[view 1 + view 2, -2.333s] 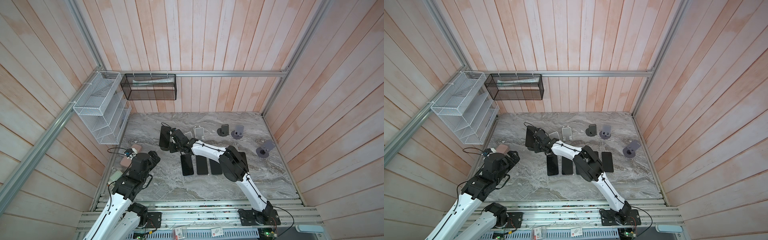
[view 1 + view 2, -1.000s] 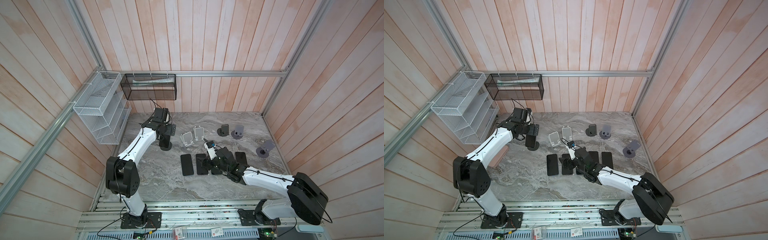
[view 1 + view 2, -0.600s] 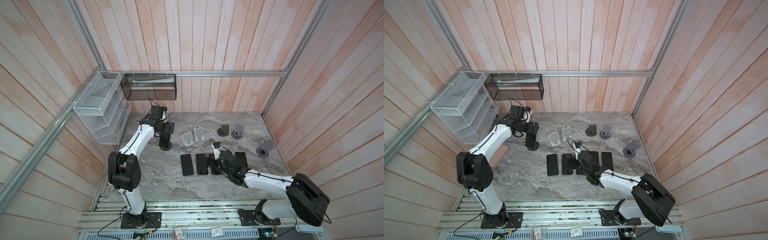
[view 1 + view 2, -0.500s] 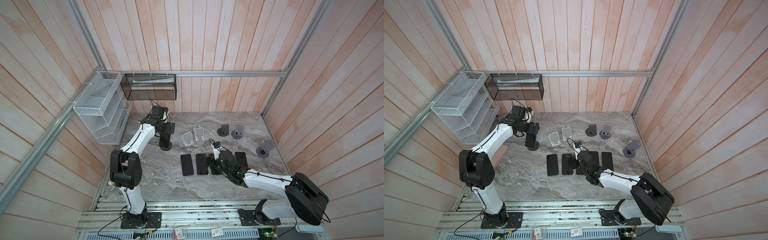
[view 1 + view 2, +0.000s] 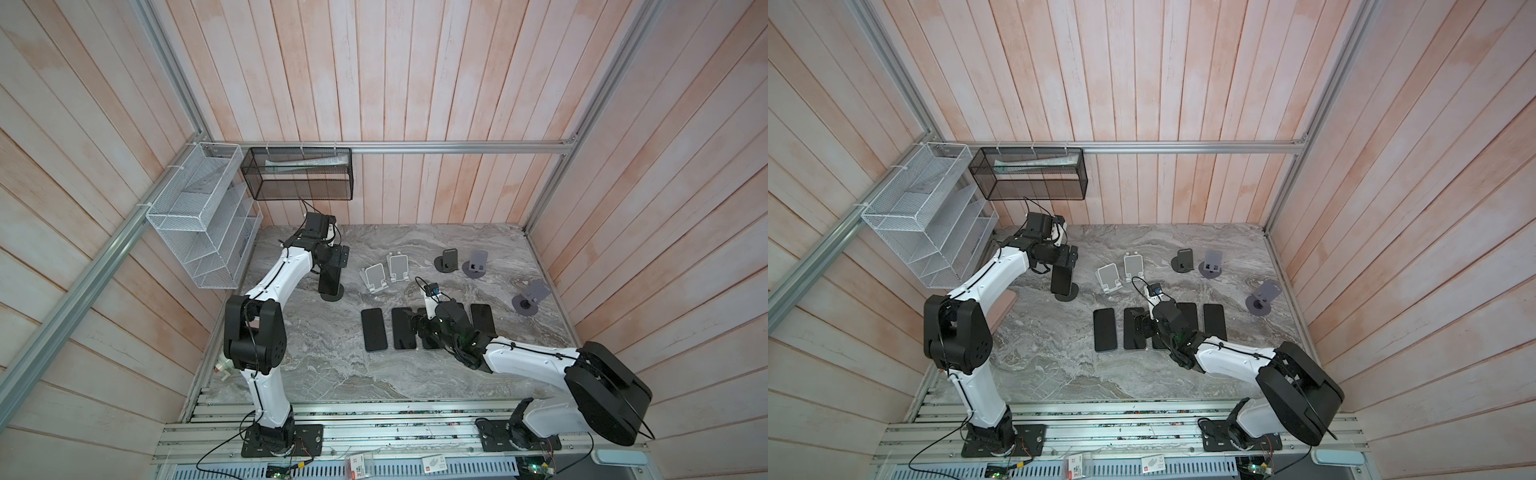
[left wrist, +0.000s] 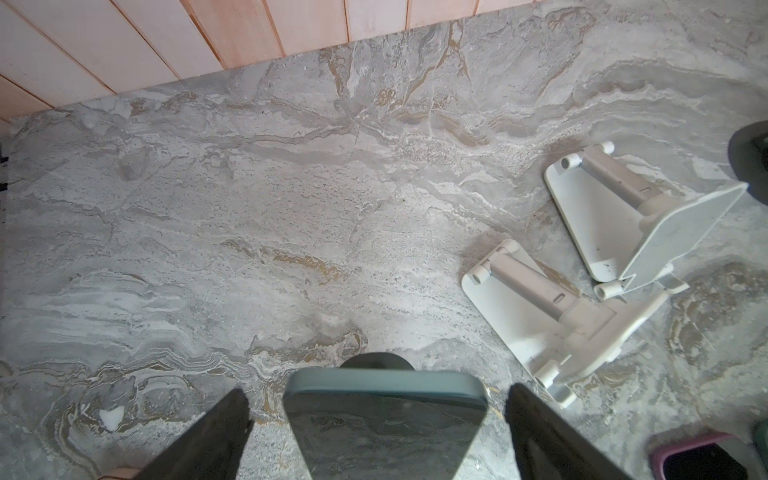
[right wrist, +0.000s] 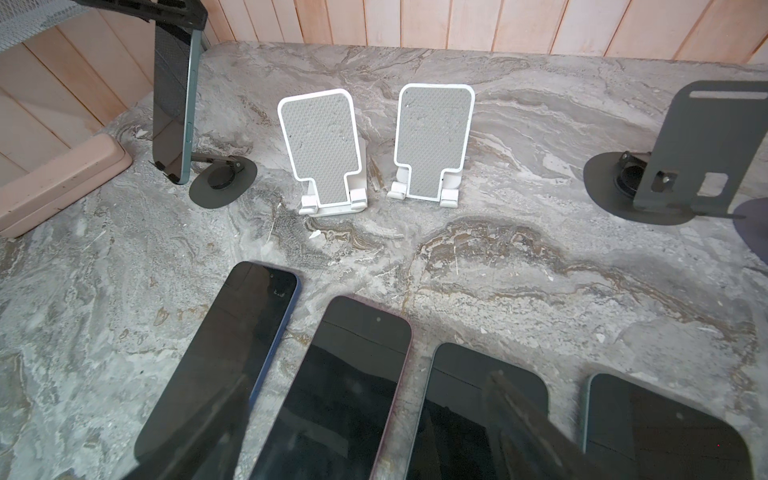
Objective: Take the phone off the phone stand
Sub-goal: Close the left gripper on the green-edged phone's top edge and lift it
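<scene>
The phone (image 5: 329,281) is seen propped nearly upright on the phone stand (image 5: 333,296). The stand's round dark base rests on the marble tabletop (image 5: 316,357), left of centre in both top views and near the left wall. The left gripper (image 5: 337,258) is held directly over the phone's upper end. At the lower edge of the left wrist view, its two dark fingers (image 6: 208,440) are shown on either side of the phone (image 6: 384,424). A strip of marble is visible between each finger and the phone's edge, so the jaws are spread and nothing is grasped. In the right wrist view the phone (image 7: 170,104) is found at the upper left, standing above the round base (image 7: 222,180). The right gripper (image 5: 417,328) is positioned low over a row of five phones (image 5: 374,329), which are laid flat with screens up at the centre of both top views. Its fingers (image 7: 523,428) are seen blurred at the bottom of the right wrist view, set wide apart with nothing clasped between them. Two white stands (image 5: 376,277) are placed side by side just above that row. A dark stand (image 5: 446,259) and two grey stands (image 5: 476,262) are set further to the right. A white wire rack (image 5: 199,216) and a black mesh basket (image 5: 299,172) are hung on the walls at the upper left.
</scene>
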Robot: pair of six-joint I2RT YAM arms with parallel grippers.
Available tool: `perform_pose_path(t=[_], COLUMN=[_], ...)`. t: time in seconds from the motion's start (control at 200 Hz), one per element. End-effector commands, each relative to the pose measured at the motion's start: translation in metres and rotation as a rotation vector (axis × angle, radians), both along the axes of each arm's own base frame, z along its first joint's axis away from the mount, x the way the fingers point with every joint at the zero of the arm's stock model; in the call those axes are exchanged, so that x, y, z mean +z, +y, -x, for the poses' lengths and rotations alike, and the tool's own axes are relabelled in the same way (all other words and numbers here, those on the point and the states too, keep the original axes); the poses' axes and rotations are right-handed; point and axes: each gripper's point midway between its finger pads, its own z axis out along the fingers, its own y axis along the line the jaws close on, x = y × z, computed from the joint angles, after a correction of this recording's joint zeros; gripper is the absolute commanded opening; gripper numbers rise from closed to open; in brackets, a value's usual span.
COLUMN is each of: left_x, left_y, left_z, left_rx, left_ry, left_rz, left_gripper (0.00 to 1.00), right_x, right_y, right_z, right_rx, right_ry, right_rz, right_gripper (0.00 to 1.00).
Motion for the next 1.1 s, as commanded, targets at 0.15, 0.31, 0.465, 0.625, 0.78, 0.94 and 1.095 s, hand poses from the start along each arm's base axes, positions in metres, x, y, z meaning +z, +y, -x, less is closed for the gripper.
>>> perform_pose_path(t=[0.15, 0.31, 0.465, 0.625, 0.78, 0.94, 1.095], left_x=[-0.019, -0.021, -0.02, -0.023, -0.025, -0.026, -0.025], left_y=[0.003, 0.005, 0.008, 0.003, 0.006, 0.014, 0.014], left_z=[-0.004, -0.005, -0.009, -0.01, -0.011, -0.007, -0.005], left_rx=[0.004, 0.006, 0.023, 0.013, 0.037, 0.115, 0.163], left_ry=[0.016, 0.019, 0.007, 0.01, 0.015, 0.011, 0.002], left_rz=[0.011, 0.024, 0.039, 0.065, 0.066, 0.042, 0.034], left_gripper=[0.94, 0.93, 0.91, 0.89, 0.89, 0.89, 0.89], right_x=[-0.001, -0.002, -0.003, -0.004, -0.004, -0.005, -0.006], right_y=[-0.003, -0.001, 0.001, 0.001, 0.001, 0.002, 0.002], right_z=[-0.01, -0.01, -0.009, -0.01, -0.01, -0.01, -0.009], right_rx=[-0.049, -0.045, -0.037, -0.036, -0.035, -0.034, -0.031], right_ry=[0.009, 0.018, 0.026, 0.028, 0.028, 0.03, 0.033], right_rz=[0.035, 0.029, 0.025, 0.027, 0.028, 0.028, 0.031], right_gripper=[0.88, 0.87, 0.85, 0.84, 0.84, 0.84, 0.84])
